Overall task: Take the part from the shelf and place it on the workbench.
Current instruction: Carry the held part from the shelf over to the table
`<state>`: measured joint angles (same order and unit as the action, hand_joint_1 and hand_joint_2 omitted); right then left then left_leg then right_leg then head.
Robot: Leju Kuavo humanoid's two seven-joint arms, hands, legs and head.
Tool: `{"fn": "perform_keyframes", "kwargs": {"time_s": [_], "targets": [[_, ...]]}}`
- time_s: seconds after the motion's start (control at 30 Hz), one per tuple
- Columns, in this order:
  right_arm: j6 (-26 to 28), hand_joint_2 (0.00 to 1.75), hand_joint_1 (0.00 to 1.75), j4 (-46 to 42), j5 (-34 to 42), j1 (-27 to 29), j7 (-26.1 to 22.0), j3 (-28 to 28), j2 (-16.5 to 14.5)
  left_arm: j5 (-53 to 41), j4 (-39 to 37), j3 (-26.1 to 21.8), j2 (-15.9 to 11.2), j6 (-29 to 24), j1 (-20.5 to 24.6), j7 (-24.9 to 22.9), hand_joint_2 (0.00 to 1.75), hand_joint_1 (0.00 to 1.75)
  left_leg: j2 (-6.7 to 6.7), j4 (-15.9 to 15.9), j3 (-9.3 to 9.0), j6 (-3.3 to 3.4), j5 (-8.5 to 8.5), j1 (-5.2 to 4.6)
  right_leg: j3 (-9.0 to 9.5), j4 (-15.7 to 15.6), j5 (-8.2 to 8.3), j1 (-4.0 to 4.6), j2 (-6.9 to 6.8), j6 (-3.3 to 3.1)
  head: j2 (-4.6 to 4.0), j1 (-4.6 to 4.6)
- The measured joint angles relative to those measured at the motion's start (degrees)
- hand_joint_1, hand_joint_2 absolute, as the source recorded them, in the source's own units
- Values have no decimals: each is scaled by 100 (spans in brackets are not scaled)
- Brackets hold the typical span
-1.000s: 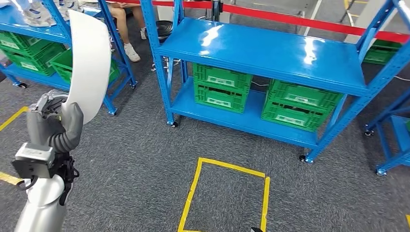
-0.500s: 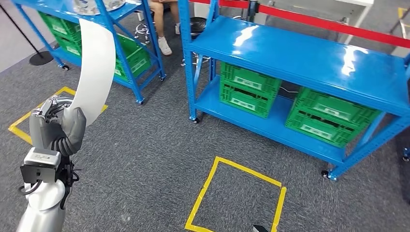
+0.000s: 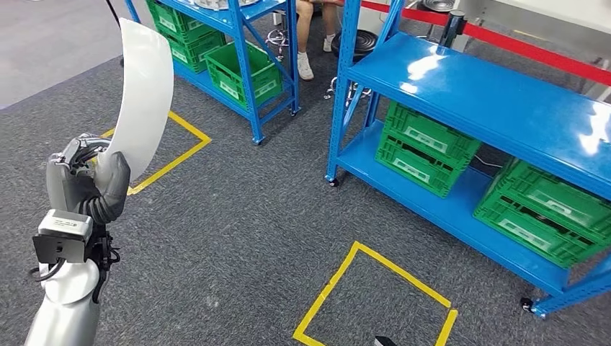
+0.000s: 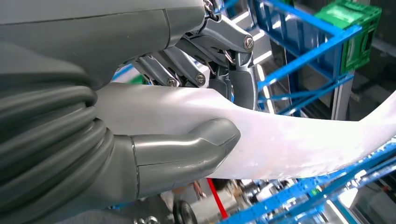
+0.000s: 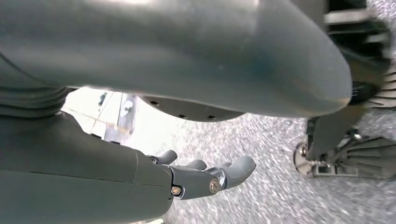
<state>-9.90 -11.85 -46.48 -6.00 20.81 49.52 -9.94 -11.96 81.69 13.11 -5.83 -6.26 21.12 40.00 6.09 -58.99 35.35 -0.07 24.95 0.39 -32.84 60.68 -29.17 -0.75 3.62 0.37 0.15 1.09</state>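
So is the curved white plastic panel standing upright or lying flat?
Upright: the curved white panel rises on end above the left hand, which grips its lower end.

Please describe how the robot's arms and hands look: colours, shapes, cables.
The left arm is smooth silver, with a grey box and black cables at the wrist. The left hand has a grey ribbed cover, a thick grey thumb and darker metal fingers. The right hand looks alike: grey, with visible screws.

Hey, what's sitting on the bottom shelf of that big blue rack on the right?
Green crates stand stacked two high on the lower shelf of the blue rack, another stack further right. What the crates hold cannot be seen: the rack's top shelf covers them from above.
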Motion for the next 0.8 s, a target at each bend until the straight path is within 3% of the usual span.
{"fn": "perform_keyframes", "kwargs": {"time_s": [0.03,0.1,0.17,0.23,0.27,0.33,0.37,0.4,0.5,0.53,0.6,0.63,0.7,0.77,0.8], "targets": [[-4,0,0,0,-10,-4,-17,-1,0,-15,1,-3,5,-6,4,1,175,175,60,2,19,-40,-13,1,54,-124,10,4,71,-19,0,-1],[-12,0,0,0,-24,-9,-43,-3,-3,-44,-2,-24,11,-36,4,2,175,175,168,34,58,-128,-56,11,64,-149,31,24,-33,-81,0,1],[-9,0,0,-1,-25,-11,-43,-4,-9,-72,-14,-85,15,-86,7,-5,175,175,-19,-63,132,-184,-1,4,85,-190,77,19,-171,-167,0,-19],[-5,0,0,0,-23,6,-43,-4,-13,-81,-43,-168,39,-116,13,-26,175,175,-377,-559,355,-216,295,-14,93,-215,99,15,-320,-222,0,-54],[-1,0,0,0,-23,25,-43,-4,-13,-73,-63,-204,56,-120,10,-37,175,175,-479,-945,525,-234,493,-14,87,-214,96,23,-401,-234,0,-67],[9,0,0,0,-25,55,-42,-4,-13,-55,-102,-258,81,-121,-17,-45,175,175,-553,-1516,763,-257,708,-8,75,-209,88,39,-578,-245,0,-68],[12,0,0,-1,-25,61,-42,-4,-14,-49,-118,-281,85,-121,-29,-46,175,175,-574,-1517,737,-255,664,-7,72,-206,84,46,-666,-248,0,-68],[13,0,0,-1,-25,60,-42,-4,-15,-46,-130,-303,87,-120,-36,-46,175,175,-610,-1275,586,-243,525,-9,75,-205,78,50,-745,-248,0,-68],[13,0,0,-1,-25,48,-43,-4,-20,-44,-142,-354,100,-119,-27,-45,175,175,-909,-148,-63,-152,150,-65,104,-201,45,85,-947,-209,0,-66],[14,0,0,-1,-25,44,-44,-4,-21,-44,-142,-362,106,-119,-24,-44,175,175,-958,23,-150,-116,125,-86,112,-201,38,95,-1004,-186,0,-65],[16,0,0,1,-25,33,-43,-4,-26,-44,-143,-387,116,-119,-28,-44,175,175,-854,69,-140,-49,114,-103,128,-214,36,101,-1118,-131,0,-62],[17,0,0,0,-26,24,-43,-4,-28,-44,-143,-403,118,-119,-32,-44,175,175,-785,87,-136,-18,94,-91,131,-206,21,93,-1101,-95,0,-63],[17,0,0,0,-25,12,-49,-4,-31,-43,-143,-427,128,-119,-24,-44,175,175,-660,128,-137,44,51,-51,31,37,-152,74,-805,-24,0,-57],[17,0,0,1,-27,24,-58,-4,-31,-42,-145,-431,157,-115,-20,-43,175,175,-533,137,-123,77,29,-28,-298,740,-510,52,-456,20,0,-51],[17,0,0,1,-30,37,-58,-4,-31,-42,-146,-433,171,-104,-31,-40,175,175,-460,133,-111,83,25,-27,-498,1141,-664,48,-398,31,0,-49]]}}
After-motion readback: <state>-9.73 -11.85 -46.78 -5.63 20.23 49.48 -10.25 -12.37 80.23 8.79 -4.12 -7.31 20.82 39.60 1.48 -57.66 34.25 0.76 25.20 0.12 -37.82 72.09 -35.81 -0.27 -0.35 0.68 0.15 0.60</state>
